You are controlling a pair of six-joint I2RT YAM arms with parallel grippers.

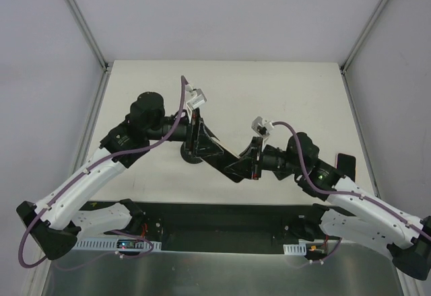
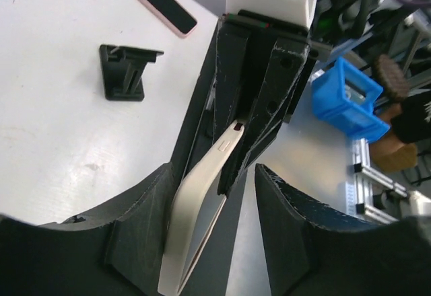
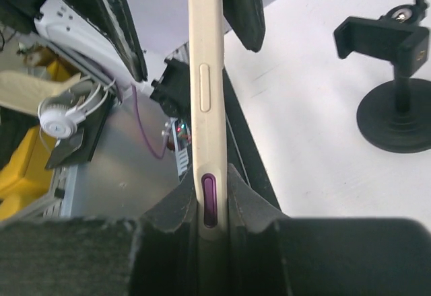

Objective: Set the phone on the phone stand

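- The right gripper point(image 3: 210, 188) clamps the lower end of the cream-cased phone point(image 3: 205, 74), holding it edge-on above the table point(image 3: 316, 121).
- The left gripper point(image 2: 212, 171) has its fingers apart around the phone's other end, with no squeeze on it.
- Beyond, the phone stand point(image 3: 396, 74) holds nothing, so the placing is not yet done.

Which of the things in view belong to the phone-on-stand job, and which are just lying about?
Belong to the job: cream phone, clamped in the right gripper; left gripper, open around it; round-base phone stand.
Lying about: pink phone; small black bracket; blue bin; white headphones.
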